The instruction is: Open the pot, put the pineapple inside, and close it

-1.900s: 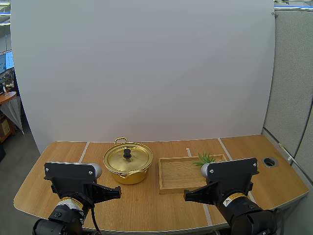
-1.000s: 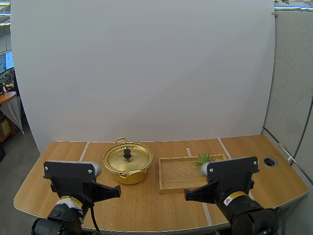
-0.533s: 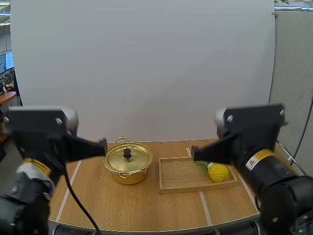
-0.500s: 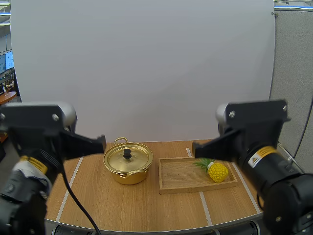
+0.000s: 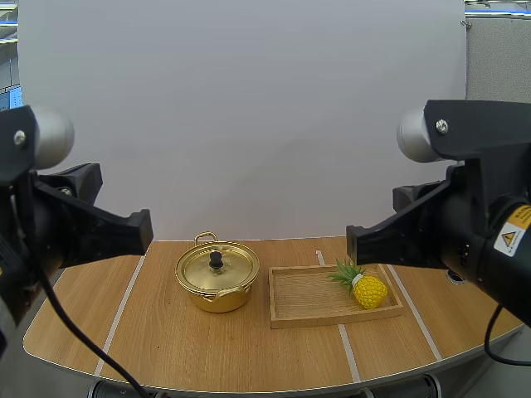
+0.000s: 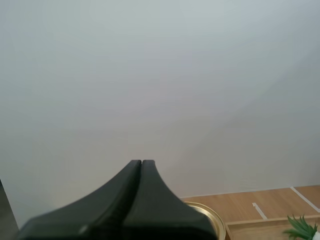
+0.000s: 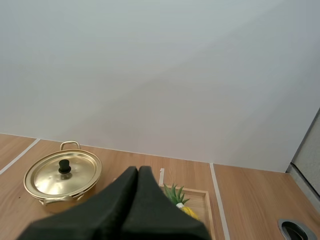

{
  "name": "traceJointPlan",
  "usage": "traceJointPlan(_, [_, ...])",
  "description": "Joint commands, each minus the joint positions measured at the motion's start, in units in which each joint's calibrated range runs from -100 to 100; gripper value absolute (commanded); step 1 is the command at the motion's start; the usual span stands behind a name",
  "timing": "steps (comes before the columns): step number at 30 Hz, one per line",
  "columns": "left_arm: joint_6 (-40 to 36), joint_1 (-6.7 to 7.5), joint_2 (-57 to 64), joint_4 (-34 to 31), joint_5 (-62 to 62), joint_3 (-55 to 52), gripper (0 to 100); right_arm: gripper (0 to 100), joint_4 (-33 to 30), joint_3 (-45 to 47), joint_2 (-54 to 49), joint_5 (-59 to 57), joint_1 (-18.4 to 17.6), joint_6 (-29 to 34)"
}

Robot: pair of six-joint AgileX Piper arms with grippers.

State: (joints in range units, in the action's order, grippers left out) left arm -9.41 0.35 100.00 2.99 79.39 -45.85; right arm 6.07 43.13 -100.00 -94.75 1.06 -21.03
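- Both arms hang high over the worktop [image 5: 207, 348]; the left jaws and the right jaws each lie pressed together as one dark wedge, gripping nothing.
- The gold pot [image 5: 211, 297] stands just left of the wooden tray [image 5: 303, 298], lid [image 5: 232, 269] on; the pineapple [image 5: 369, 291] rests at the tray's right end, seemingly on its side.
- Risk: an off-centre pinch on the small black knob [image 5: 216, 259] could slip or drag the pot; the rounded fruit may roll from a loose grip.
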Motion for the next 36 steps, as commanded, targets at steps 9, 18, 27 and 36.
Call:
traceJointPlan(9, [2.28,-0.01,-10.83,-0.43,3.37,0.48,0,0,-0.76,-0.71,7.79,-3.52,0.23,-0.22])
traceJointPlan(18, [2.83,-0.01,-24.53,0.17,3.37,0.48,0,0,-1.23,-0.71,21.28,-5.25,0.23,-0.22])
traceJointPlan(27, [2.83,-0.01,-31.79,0.17,6.39,0.48,5,91,-1.23,-0.71,24.11,-5.25,0.23,-0.22])
traceJointPlan(36, [6.25,-0.01,-36.47,0.17,10.26,0.18,100,100,-0.75,-0.71,24.11,-5.25,0.23,-0.22])
